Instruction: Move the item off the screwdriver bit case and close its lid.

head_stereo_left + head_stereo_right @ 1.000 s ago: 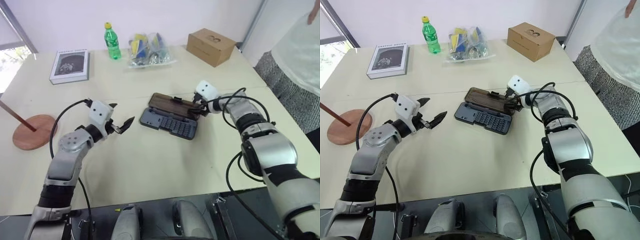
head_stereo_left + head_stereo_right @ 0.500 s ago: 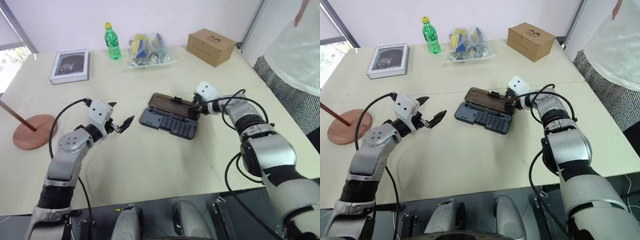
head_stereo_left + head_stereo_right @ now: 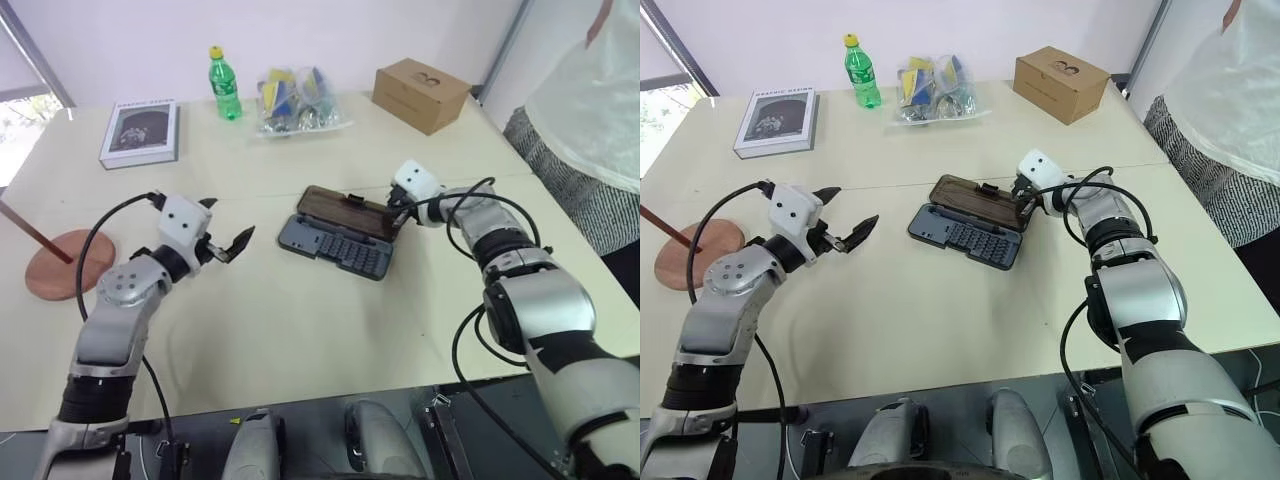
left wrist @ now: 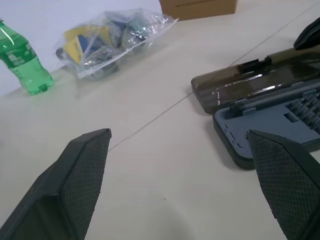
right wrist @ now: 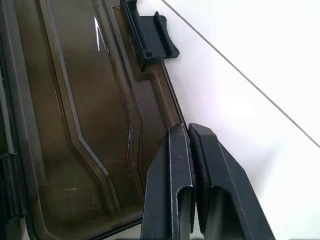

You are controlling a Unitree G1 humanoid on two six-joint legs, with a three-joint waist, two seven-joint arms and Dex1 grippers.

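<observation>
**One case lies open, one stand sits far left**

On your table (image 3: 300, 320), left to right: one wooden stand (image 3: 62, 262) at the far left edge, your left pincer (image 3: 226, 232) released and empty, one screwdriver bit case (image 3: 335, 248) with its lid (image 3: 345, 212) laid flat open, then your right pincer (image 5: 189, 134) clenched at the lid's corner edge.

The left gripper (image 3: 226, 246) hangs above the surface on a bent arm, pointing roughly level toward the robot's right, its jaws spread wide. The right gripper (image 5: 189, 134) reaches forward and angles downward, its jaws pressed together on the thin edge of the case's lid.
</observation>
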